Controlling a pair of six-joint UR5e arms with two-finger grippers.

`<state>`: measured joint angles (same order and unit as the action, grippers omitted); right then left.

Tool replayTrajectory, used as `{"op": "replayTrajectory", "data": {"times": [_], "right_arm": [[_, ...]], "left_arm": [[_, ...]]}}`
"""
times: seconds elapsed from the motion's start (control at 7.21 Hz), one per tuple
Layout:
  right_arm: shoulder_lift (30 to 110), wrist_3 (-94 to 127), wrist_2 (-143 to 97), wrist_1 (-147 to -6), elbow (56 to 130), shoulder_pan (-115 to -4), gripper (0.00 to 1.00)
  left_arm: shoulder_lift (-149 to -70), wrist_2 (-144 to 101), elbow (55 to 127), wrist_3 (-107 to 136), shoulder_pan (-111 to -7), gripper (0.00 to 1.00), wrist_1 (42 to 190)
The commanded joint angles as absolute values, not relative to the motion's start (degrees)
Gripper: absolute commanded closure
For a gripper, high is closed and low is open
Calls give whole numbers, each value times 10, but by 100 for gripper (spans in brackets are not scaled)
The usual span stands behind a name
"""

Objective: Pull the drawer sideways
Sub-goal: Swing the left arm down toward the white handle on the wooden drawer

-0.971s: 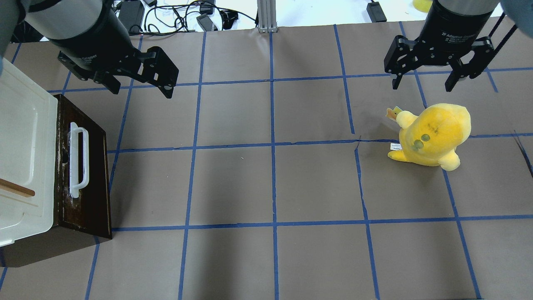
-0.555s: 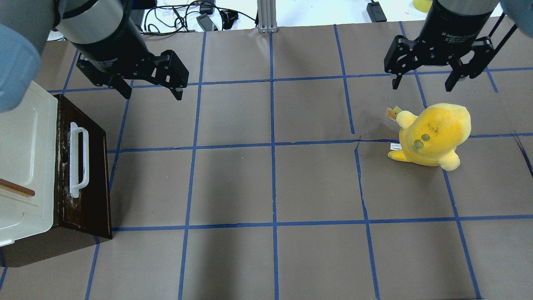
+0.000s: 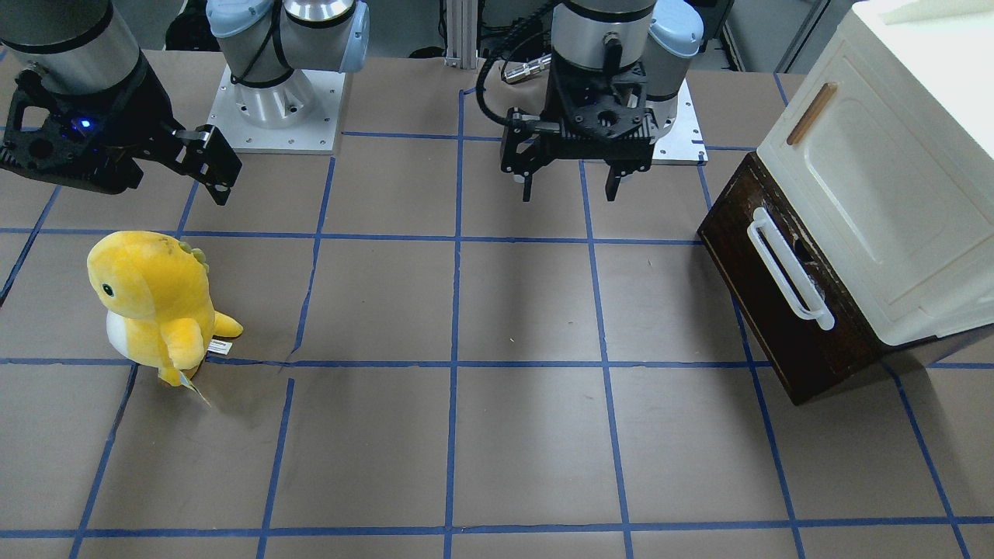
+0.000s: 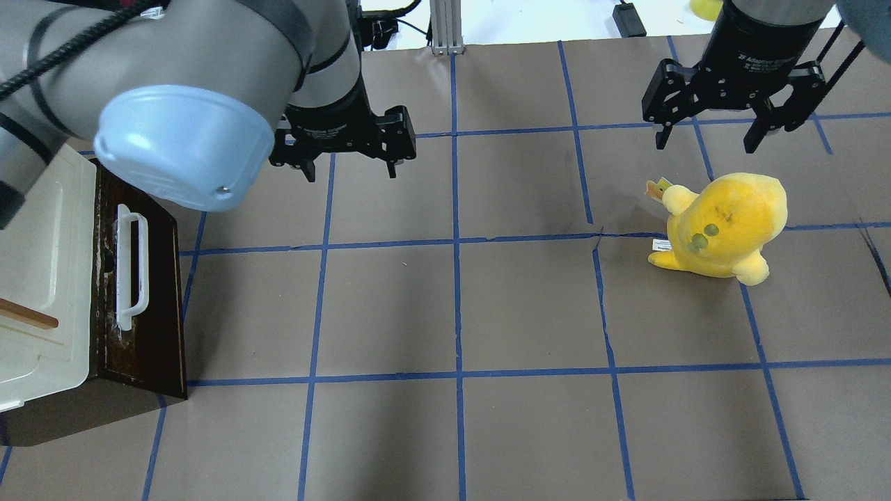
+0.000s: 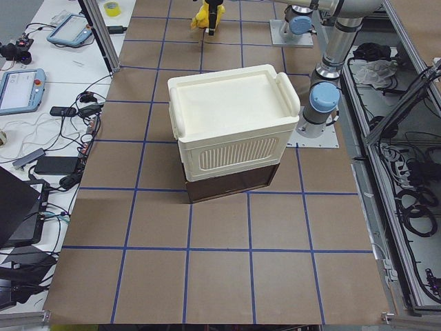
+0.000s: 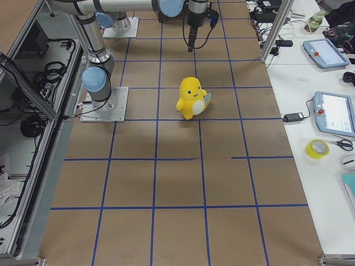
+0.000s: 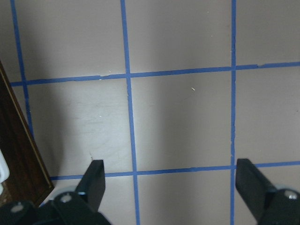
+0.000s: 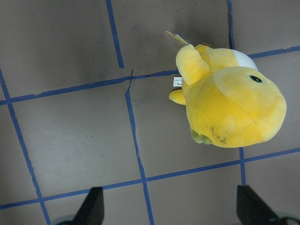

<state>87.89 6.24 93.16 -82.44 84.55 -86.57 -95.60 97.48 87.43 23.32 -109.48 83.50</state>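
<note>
**Closed drawer, left arm not yet at the handle**

A wide, shallow drawer with a dark brown wooden front sits shut under a cream plastic cabinet at the robot's left end of the brown-papered desk. Its long white bar handle faces the desk's middle. The left fingers hang spread apart and empty, well apart from the handle. They should probably drop level with the bar, straddle its middle, close, then draw straight toward centre. The right fingers, also apart, hover near a yellow plush dinosaur.
</note>
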Motion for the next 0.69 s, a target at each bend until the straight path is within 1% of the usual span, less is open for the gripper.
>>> {"op": "replayTrajectory", "data": {"times": [0.0, 0.28, 0.55], "right_arm": [[879, 62, 932, -824, 846, -866, 0], [879, 62, 932, -824, 846, -865, 0], [879, 62, 932, -824, 846, -866, 0]], "left_arm": [[-1005, 1121, 897, 321, -1147, 0, 835], [-1044, 1279, 980, 371, -1147, 1, 831], [-1070, 1372, 997, 378, -1134, 0, 833]]}}
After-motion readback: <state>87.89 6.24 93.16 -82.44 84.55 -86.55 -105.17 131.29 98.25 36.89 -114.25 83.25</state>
